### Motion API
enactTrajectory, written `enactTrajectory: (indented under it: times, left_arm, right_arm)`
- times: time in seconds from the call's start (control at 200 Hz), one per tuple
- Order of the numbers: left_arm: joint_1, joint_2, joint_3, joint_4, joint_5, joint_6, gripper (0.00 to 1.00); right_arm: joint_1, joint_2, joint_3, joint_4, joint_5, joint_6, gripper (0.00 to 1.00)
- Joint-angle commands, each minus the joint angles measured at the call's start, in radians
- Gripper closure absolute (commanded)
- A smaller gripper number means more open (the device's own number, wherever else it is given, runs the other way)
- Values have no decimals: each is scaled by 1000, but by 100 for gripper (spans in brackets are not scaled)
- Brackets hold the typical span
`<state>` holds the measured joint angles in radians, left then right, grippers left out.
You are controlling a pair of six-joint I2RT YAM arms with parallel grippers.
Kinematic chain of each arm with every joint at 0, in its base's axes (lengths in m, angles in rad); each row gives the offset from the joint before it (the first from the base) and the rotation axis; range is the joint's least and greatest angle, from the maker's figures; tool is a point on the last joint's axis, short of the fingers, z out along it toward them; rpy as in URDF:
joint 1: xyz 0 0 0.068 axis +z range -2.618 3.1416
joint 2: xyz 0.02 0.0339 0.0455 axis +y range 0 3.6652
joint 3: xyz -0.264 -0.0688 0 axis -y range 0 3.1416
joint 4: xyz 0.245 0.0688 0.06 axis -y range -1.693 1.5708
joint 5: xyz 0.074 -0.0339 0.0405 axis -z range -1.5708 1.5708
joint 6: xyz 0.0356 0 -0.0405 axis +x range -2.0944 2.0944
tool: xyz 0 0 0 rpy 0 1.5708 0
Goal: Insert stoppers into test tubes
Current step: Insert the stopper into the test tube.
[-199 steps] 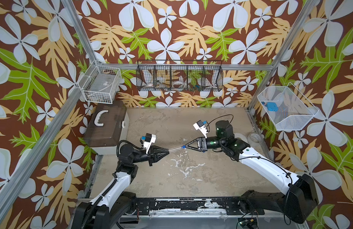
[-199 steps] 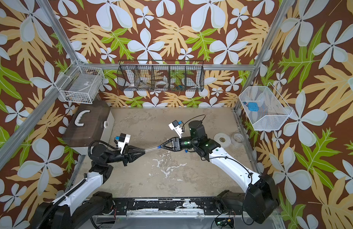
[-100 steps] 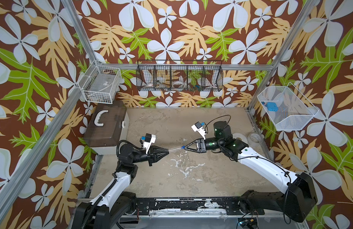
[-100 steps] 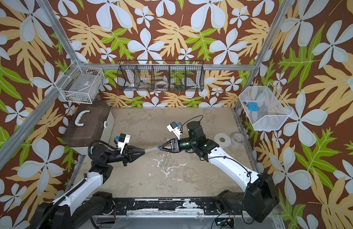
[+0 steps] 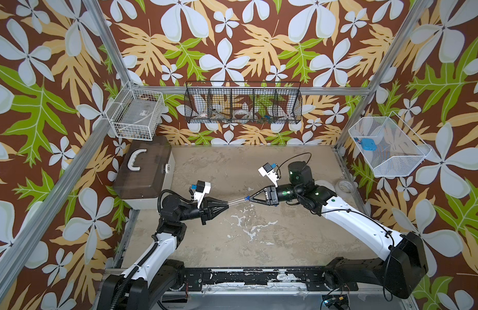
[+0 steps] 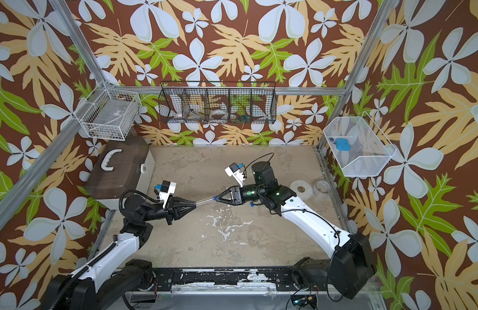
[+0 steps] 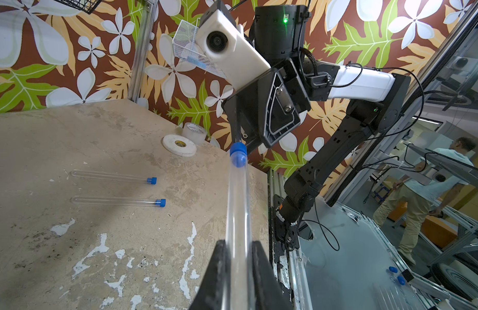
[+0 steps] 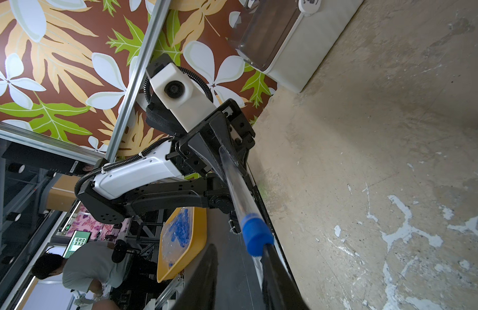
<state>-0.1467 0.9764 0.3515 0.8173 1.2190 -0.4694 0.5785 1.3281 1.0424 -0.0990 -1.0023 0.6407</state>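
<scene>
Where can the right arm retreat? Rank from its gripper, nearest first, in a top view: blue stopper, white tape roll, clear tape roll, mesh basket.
1. Blue stopper: at the right gripper's tips.
2. White tape roll: table's right side.
3. Clear tape roll: just beyond it.
4. Mesh basket: on the right wall.

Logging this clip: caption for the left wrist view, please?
Left hand grips a tube, right hand at its blue stopper; two stoppered tubes lie on the table.
</scene>
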Motion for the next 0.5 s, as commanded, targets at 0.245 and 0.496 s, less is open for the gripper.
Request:
enactTrajectory:
  times: [0.245,0.496]
  left_arm:
    - [0,-2,3,0,9,14,100]
    - [-1,-2,4,-4,7,15,100]
  right_arm:
    - [-17,-12,8,-5,10,-29,70]
    - [-13,-13,1,-18,-2,-36,71]
